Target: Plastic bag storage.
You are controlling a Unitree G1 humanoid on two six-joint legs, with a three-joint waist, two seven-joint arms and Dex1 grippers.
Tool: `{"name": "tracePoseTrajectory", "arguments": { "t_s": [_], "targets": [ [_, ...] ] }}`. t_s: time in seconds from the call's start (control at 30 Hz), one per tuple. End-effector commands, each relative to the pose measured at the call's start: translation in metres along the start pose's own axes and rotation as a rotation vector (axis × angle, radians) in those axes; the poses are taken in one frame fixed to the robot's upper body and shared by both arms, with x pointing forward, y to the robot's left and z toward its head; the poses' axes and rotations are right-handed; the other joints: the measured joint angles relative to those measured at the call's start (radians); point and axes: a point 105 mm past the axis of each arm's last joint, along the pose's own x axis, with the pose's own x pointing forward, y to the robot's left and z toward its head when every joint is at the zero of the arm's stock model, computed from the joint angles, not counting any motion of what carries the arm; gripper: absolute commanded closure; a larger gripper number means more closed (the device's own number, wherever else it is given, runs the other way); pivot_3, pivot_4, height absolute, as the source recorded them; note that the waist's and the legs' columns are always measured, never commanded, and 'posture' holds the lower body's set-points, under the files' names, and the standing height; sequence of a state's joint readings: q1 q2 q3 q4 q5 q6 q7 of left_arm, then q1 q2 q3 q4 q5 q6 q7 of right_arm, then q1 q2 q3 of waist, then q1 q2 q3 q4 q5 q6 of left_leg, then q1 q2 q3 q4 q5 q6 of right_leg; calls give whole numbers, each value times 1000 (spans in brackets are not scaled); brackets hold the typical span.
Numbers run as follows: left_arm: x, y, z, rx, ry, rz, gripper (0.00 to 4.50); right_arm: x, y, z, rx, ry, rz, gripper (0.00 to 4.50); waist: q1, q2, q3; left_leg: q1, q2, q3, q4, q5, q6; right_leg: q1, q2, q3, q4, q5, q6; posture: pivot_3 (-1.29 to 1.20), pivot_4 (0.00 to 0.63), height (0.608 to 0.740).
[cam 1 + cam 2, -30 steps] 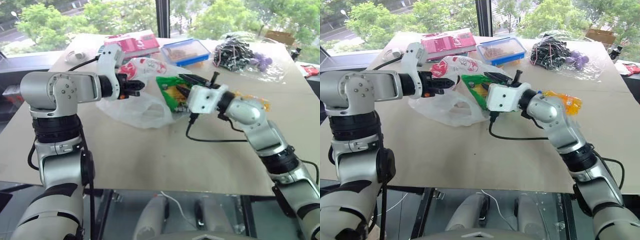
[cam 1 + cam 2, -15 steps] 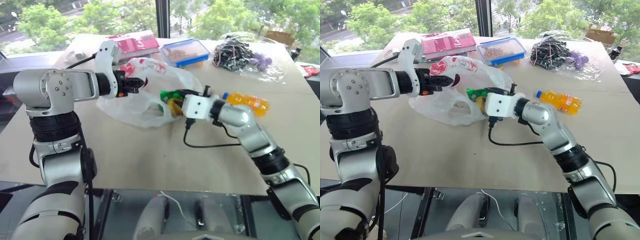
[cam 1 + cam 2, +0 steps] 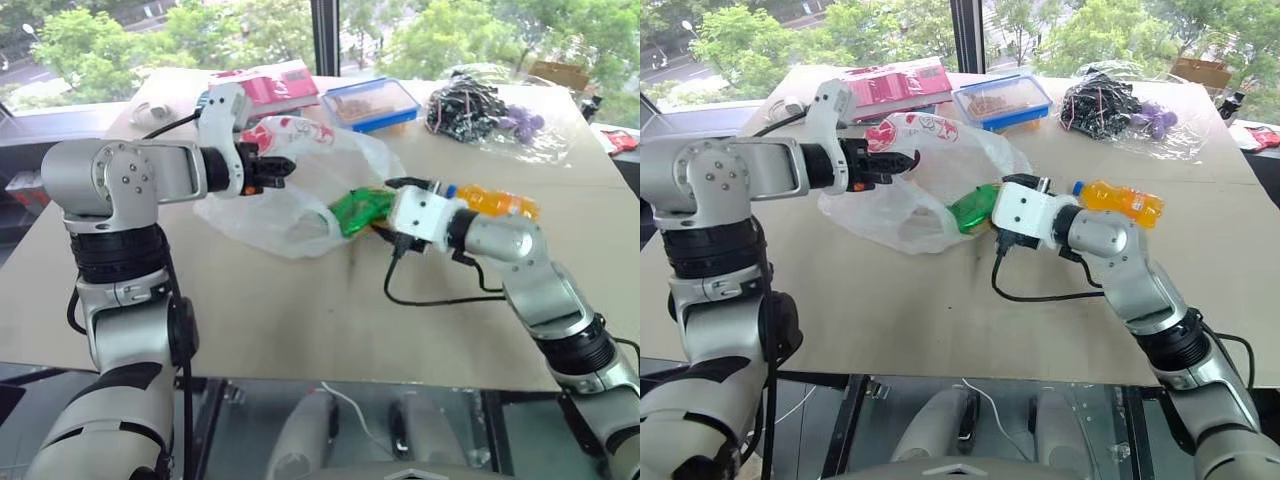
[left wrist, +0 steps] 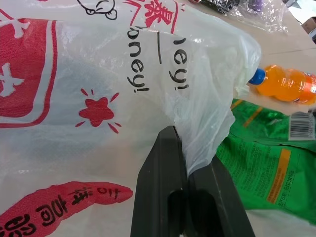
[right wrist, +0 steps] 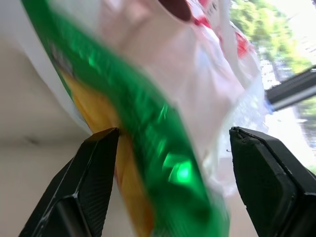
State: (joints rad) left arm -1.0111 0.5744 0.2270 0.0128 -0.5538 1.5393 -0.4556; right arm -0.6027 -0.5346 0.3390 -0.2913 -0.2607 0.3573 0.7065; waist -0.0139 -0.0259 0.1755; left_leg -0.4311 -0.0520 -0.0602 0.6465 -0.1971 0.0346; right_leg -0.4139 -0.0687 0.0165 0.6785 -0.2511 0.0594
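Though crumpled, translucent white plastic bag [image 4: 98, 89], red-printed.

A pale brown counter [image 3: 300, 310] carries everything. The plastic bag [image 3: 290, 200] rests on it. Just beside the bag's open side lies a green snack packet [image 3: 362, 207], and past that an orange drink bottle [image 3: 492, 201]. Behind the bag sit a red packet [image 3: 268, 84] and a blue-rimmed box [image 3: 371, 103]. A clear bag of dark cords [image 3: 478, 108] lies well apart from the plastic bag, at the far edge.
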Motion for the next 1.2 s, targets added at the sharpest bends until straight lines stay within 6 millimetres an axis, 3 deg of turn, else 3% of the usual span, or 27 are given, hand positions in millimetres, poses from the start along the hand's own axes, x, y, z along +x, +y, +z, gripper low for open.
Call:
{"name": "tracePoseTrajectory", "arguments": {
  "t_s": [0.03, 0.1, 0.13, 0.2, 0.33, 0.4, 0.43, 0.57, 0.63, 0.73, 0.9, 1.2],
  "targets": [
    [-3, -3, 7, 26, -40, -8, 4500, 1, -8, 7, -101, -31, -34, 887, -1, 0, 0, 0, 0, 0, 0, 0, 0, 0, 0, 0, 0, 0, 0, 0, 150, 732],
    [-3, -4, 7, 28, -40, -8, 4500, 2, -1, 3, -122, -27, 13, 887, -2, 0, 0, 0, 0, 0, 0, 0, 0, 0, 0, 0, 0, 0, 0, 0, 150, 732],
    [-3, -4, 7, 29, -41, -6, 4500, 3, 2, 2, -125, -29, 25, 1120, -1, 0, 0, 0, 0, 0, 0, 0, 0, 0, 0, 0, 0, 0, 0, 0, 150, 732],
    [-4, -3, 7, 30, -42, -4, 4500, 3, 3, 1, -134, -34, 29, 1745, -1, 0, 0, 0, 0, 0, 0, 0, 0, 0, 0, 0, 0, 0, 0, 0, 150, 732],
    [-4, -2, 7, 27, -46, 3, 4500, 1, -6, 7, -98, -57, -2, 3527, -1, 0, 0, 0, 0, 0, 0, 0, 0, 0, 0, 0, 0, 0, 0, 0, 150, 732],
    [-4, -1, 7, 20, -53, 4, 4500, -6, -20, 13, 26, -83, -50, 4330, 0, 0, 0, 0, 0, 0, 0, 0, 0, 0, 0, 0, 0, 0, 0, 0, 150, 732],
    [-4, -1, 7, 15, -56, 2, 4500, -9, -26, 15, 98, -96, -72, 4491, 0, 0, 0, 0, 0, 0, 0, 0, 0, 0, 0, 0, 0, 0, 0, 0, 150, 732],
    [-5, 0, 8, 7, -63, 0, 4500, -24, -46, 18, 499, -145, -135, 4491, 1, 0, 0, 0, 0, -1, 0, 0, 0, 0, 0, 0, 0, 0, 0, 0, 150, 732],
    [-5, -1, 10, -6, -73, -12, 4500, -28, -43, 17, 757, -161, -112, 4491, 1, 0, 0, 0, 1, -1, 0, 0, 0, 0, -1, 0, 0, 0, 0, 0, 150, 732],
    [-6, -3, 13, -16, -86, -31, 4500, -30, -34, 18, 989, -156, -59, 4491, 1, 0, 0, 0, 1, -1, 0, 0, 0, 0, -2, 0, 0, 0, 0, 0, 150, 732],
    [-9, -6, 26, -42, -166, -68, 4500, -19, -26, 22, 1463, -200, 18, 4491, -1, 1, 0, 0, 1, 0, -1, 0, 0, -1, -2, 1, 0, 0, 0, 0, 150, 732],
    [-13, -14, 31, -15, -196, -123, 4500, 11, -30, 30, 1833, -320, 81, 4491, -1, 1, 0, -1, -4, 1, -5, 0, 0, -3, -4, 2, -1, 0, -1, 0, 150, 732]
  ]
}}
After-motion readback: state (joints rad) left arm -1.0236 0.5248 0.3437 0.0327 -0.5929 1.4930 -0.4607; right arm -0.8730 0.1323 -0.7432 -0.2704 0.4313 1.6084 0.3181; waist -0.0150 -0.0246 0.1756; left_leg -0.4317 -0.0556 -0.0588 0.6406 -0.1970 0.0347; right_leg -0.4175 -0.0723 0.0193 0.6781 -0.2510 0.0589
